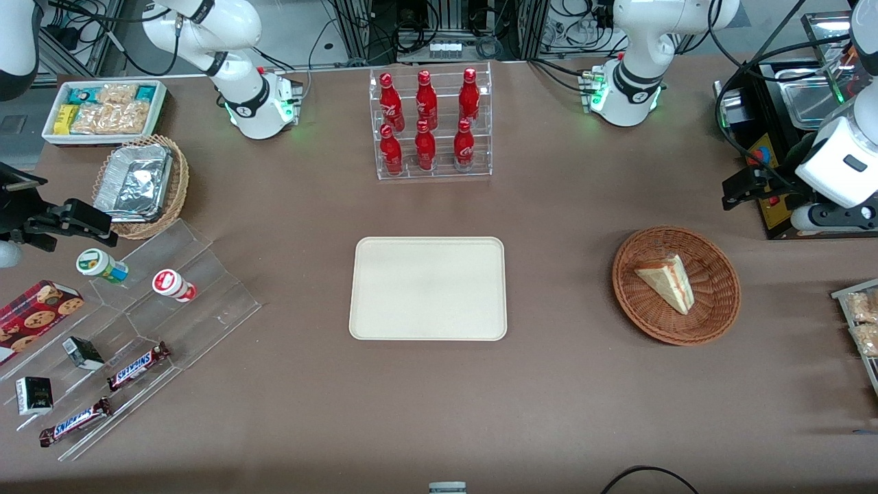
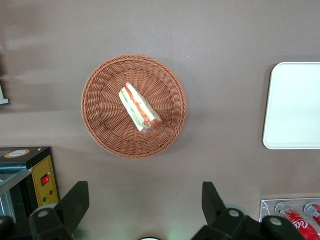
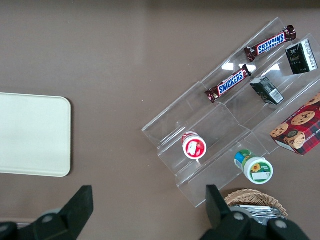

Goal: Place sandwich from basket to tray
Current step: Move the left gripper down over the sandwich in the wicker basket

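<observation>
The sandwich [image 1: 669, 280], a pale wedge with orange-red and green filling, lies in the reddish-brown wicker basket [image 1: 713, 305] toward the working arm's end of the table. The left wrist view shows the sandwich [image 2: 140, 107] in the middle of the basket [image 2: 105, 135]. The cream tray [image 1: 429, 288] lies bare at the table's middle, and its edge also shows in the left wrist view [image 2: 295, 107]. My left gripper [image 1: 739, 189] hangs high above the table, farther from the front camera than the basket. It is open and empty [image 2: 144, 200], with the fingers wide apart.
A clear rack of red bottles [image 1: 432, 123] stands farther back than the tray. A black machine [image 1: 789, 137] sits beside my gripper. A snack tray [image 1: 861, 322] lies at the table edge near the basket. An acrylic shelf with snacks [image 1: 137, 322], a tan basket [image 1: 140, 182] and a white bin [image 1: 103, 110] lie toward the parked arm's end.
</observation>
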You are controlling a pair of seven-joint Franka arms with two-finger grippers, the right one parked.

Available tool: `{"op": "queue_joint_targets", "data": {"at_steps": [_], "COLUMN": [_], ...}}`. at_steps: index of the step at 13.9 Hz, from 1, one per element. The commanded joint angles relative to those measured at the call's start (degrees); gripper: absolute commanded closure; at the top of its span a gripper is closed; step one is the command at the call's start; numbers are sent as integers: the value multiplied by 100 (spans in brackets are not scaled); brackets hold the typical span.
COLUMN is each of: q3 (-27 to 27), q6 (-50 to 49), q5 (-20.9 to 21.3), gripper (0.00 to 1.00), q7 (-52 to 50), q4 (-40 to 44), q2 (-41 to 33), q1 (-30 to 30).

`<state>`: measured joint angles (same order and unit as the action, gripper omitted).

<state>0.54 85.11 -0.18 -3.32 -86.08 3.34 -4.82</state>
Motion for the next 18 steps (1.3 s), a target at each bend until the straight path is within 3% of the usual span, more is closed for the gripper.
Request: {"op": "queue_joint_targets", "data": {"at_steps": [1,6,10,15,18], "q3": [-19,-10,-1,34,43], "q6": [50,252,1077,1490,2236], "q5": [70,88,255,105,123], "gripper": [0,0,0,0,0], "q7": [-81,-55,-160,-756,-1239], "q4": [13,-31,-759,-944,-1445], "q2": [0,44,53,667,904], "q1": [16,86,68,288,359]}}
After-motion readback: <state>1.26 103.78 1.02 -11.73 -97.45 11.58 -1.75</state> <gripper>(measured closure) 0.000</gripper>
